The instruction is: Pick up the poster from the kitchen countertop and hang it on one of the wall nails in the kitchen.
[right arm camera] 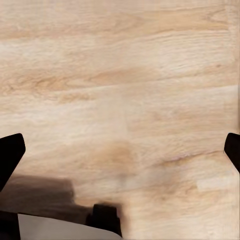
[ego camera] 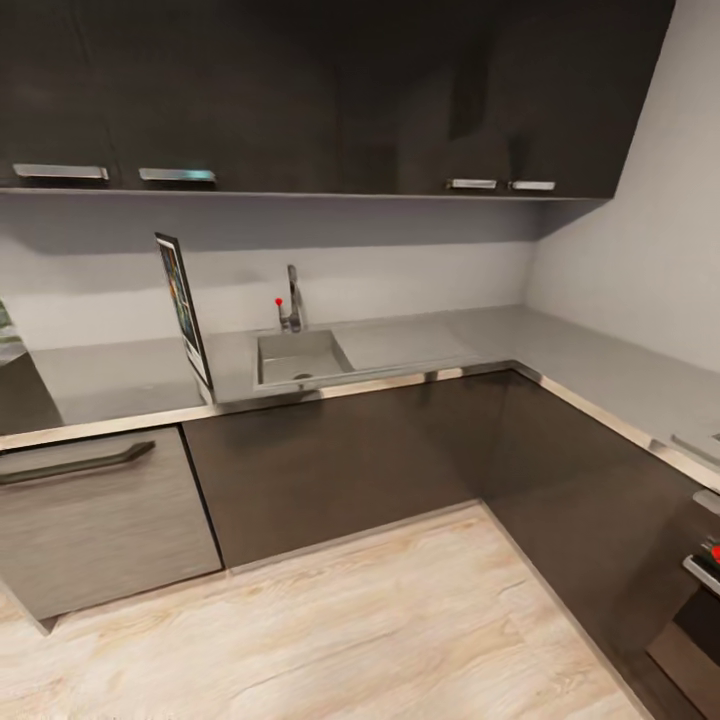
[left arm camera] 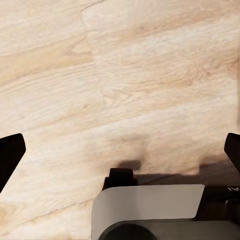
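1. The poster [ego camera: 183, 308] is standing upright on the kitchen countertop [ego camera: 110, 380], close to the front edge and just left of the sink [ego camera: 300, 357]. From the head view you see it nearly edge-on, so the black frame, a white strip and a sliver of dark artwork are about all you get.
2. The worktop is a grey L shape: one run goes along the back wall, then it turns the corner and comes down the right side of the head view.
3. The sink is inset steel, with a tap [ego camera: 293, 300] behind it that has a little red knob on its left.
4. Dark wall cabinets [ego camera: 300, 90] with silver handles hang above, and dark brown base cabinets [ego camera: 340, 460] sit below. There's a lighter grey-fronted unit [ego camera: 95, 515] with a long dark handle at the far left.
5. The left gripper [left arm camera: 120, 152] is pointed at the light wood floor [ego camera: 330, 630]. Its two dark fingertips [left arm camera: 10, 152] sit way out at the opposite edges of the left wrist view, so it's spread wide with nothing between them.
6. Same deal with the right gripper [right arm camera: 120, 152]: dark fingertips [right arm camera: 11, 152] far apart, wide open, holding nothing, just wood planks underneath.
7. Part of the robot's pale body [left arm camera: 150, 205] with its shadow shows in the left wrist view.
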Available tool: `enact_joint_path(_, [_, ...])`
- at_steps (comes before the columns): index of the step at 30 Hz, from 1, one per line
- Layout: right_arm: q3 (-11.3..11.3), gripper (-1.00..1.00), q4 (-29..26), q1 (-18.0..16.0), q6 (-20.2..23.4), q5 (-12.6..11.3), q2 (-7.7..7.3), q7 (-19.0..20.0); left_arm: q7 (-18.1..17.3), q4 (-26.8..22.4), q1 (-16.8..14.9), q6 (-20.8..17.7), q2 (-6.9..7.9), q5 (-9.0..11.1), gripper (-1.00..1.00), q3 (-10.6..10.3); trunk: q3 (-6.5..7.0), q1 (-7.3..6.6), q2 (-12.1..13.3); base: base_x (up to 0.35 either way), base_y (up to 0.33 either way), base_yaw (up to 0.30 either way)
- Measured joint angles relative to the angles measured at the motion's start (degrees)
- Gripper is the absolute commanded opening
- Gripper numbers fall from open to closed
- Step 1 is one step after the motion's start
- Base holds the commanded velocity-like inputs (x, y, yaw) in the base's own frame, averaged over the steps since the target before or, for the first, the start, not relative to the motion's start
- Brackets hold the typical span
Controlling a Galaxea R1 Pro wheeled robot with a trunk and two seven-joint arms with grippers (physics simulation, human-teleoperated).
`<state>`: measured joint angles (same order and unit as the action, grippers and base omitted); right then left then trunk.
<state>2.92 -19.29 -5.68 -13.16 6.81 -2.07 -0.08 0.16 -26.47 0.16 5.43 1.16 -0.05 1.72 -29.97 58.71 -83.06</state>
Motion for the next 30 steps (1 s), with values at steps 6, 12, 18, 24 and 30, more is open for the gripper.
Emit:
enact_joint_path(6, [0.0,1.00,0.0,0.0,0.0,0.0,0.05,-0.9,0.0,0.0,0.0,0.0,0.00,0.0,1.00,0.0,-0.14,0.00,0.0,0.195,-0.287,0.290])
enact_joint_path(12, [0.0,1.00,0.0,0.0,0.0,-0.2,0.65,-3.4,0.0,0.0,0.0,0.0,0.00,0.1,1.00,0.1,-0.29,0.00,0.0,0.185,-0.262,0.287])
enact_joint_path(18, [0.0,1.00,0.0,0.0,0.0,-0.2,0.77,-3.8,-0.1,-0.6,0.0,4.0,0.52,0.2,1.00,3.5,-0.41,0.02,0.0,0.047,-0.061,0.180])
enact_joint_path(24, [-0.2,1.00,-0.1,0.0,0.0,-0.3,0.25,-3.8,-0.2,-14.8,0.0,6.0,0.46,0.3,1.00,7.6,-0.43,0.02,0.0,0.005,-0.006,0.021])
enact_joint_path(30, [-0.1,1.00,-0.2,0.0,-3.0,-0.2,0.07,-3.8,-0.2,-38.9,0.0,-6.3,-0.48,1.3,1.00,7.8,-0.42,0.02,0.0,0.000,-0.001,0.002])
